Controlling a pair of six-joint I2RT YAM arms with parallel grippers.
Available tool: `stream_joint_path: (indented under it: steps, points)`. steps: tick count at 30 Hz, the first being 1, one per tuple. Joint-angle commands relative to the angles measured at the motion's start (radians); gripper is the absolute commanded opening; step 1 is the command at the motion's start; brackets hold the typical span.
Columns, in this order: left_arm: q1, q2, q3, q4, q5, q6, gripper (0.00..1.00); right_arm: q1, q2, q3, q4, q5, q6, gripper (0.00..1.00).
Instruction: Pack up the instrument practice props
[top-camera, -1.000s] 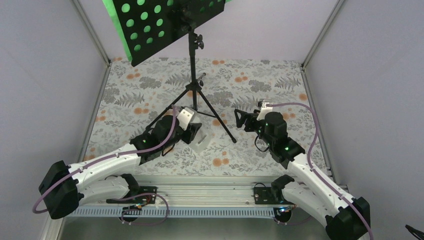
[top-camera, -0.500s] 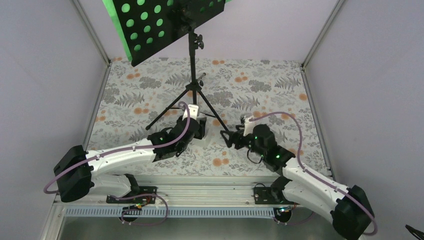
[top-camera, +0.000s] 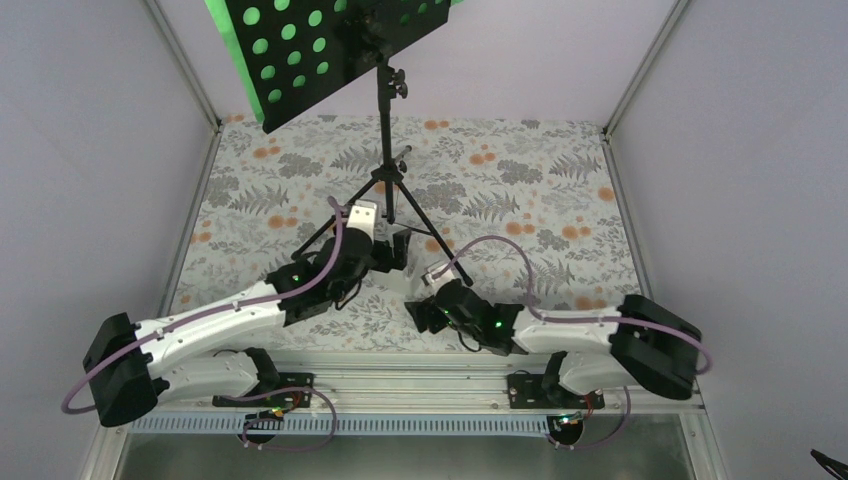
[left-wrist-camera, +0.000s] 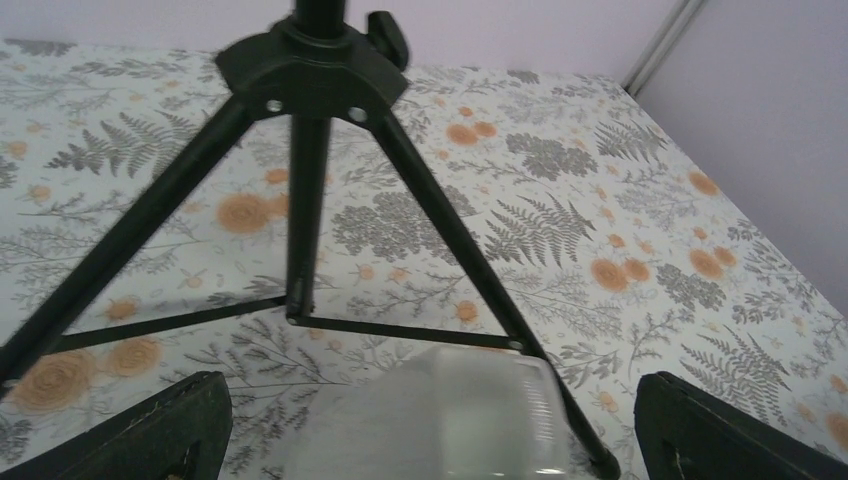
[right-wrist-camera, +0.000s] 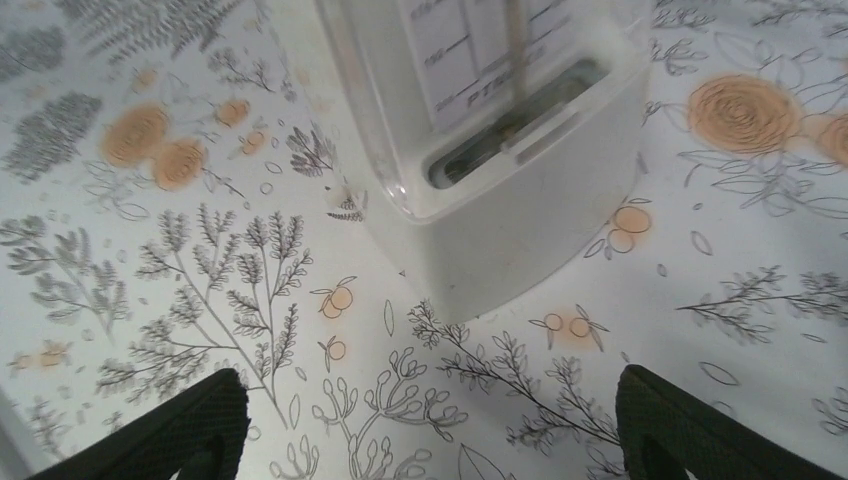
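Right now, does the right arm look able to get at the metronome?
Probably yes. The right gripper is open and faces the metronome, with only bare patterned cloth between them. The left gripper, also open, sits close to it too and might crowd the approach.

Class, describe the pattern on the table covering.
The table covering is white with grey ferns and orange flowers; the left wrist view shows it best.

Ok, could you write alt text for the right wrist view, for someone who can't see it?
A small white metronome fills the upper frame, sitting on a floral tablecloth. The right gripper is open, its two dark fingertips at the bottom corners, short of the metronome.
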Motion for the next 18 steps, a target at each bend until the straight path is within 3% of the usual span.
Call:
stream_joint_path:
  steps: [1,5,10,15,18]
  points:
    - [0.079,-0.059,-0.042,-0.021,0.129,0.044,1.00,0.015,0.083,0.061,0.090,0.128,0.045,0.84]
    - [0.112,-0.108,-0.062,-0.013,0.182,0.074,1.00,0.014,0.128,0.083,0.021,0.245,0.122,0.79]
    - [0.132,-0.130,-0.053,-0.027,0.249,0.122,1.00,-0.012,0.139,0.121,-0.171,0.416,0.267,0.80]
    - [0.162,-0.142,-0.032,-0.026,0.374,0.171,1.00,-0.076,0.053,0.069,-0.174,0.400,0.268,0.83]
    - [0.197,-0.124,0.003,-0.043,0.476,0.208,1.00,-0.093,-0.014,0.022,-0.114,0.349,0.182,0.88]
